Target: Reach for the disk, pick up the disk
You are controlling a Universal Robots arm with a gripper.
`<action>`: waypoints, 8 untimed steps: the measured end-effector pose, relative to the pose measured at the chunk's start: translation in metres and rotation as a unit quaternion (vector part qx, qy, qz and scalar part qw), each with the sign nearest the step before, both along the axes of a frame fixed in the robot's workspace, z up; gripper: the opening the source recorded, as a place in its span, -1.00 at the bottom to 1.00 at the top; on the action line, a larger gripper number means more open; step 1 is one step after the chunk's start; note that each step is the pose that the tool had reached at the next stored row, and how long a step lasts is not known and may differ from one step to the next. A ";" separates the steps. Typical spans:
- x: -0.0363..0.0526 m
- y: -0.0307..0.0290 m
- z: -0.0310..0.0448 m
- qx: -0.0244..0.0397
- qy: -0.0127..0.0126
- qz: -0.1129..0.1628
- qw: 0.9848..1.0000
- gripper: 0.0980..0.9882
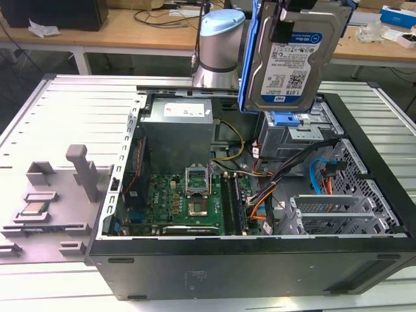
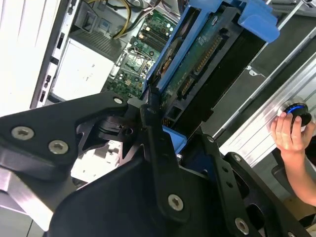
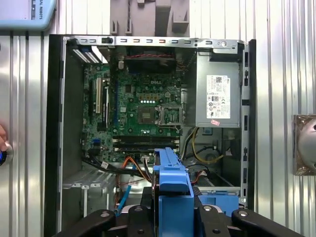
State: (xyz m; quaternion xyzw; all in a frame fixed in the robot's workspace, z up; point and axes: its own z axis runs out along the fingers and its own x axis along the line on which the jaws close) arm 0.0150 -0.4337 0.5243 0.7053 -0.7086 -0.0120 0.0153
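Note:
The disk (image 1: 292, 58), a silver hard drive with a white-and-blue label in a blue plastic bracket, hangs upright in the air above the back right of the open computer case (image 1: 260, 266). My gripper (image 1: 290, 16) is shut on its upper end. In the second wrist view the black fingers (image 2: 150, 123) clamp the disk (image 2: 197, 64), whose circuit-board side and blue bracket face the camera. In the first wrist view the bracket's blue edge (image 3: 173, 190) sticks out between the fingers, over the case's drive bay.
Inside the case lie the motherboard (image 1: 188, 201), a grey power supply (image 1: 179, 133), cables and the drive cage (image 1: 305, 136). A grey fixture holding a small chip (image 1: 36, 209) stands at the exterior view's left. A person's hand (image 2: 289, 136) rests on a blue-lit knob beside the case.

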 end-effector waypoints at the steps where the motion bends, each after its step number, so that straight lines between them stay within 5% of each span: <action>1: 0.0000 -0.0016 0.0000 0.000 0.000 0.000 1.000 -0.40; 8: 0.0000 -0.0150 -0.0001 0.000 0.000 0.000 1.000 -0.40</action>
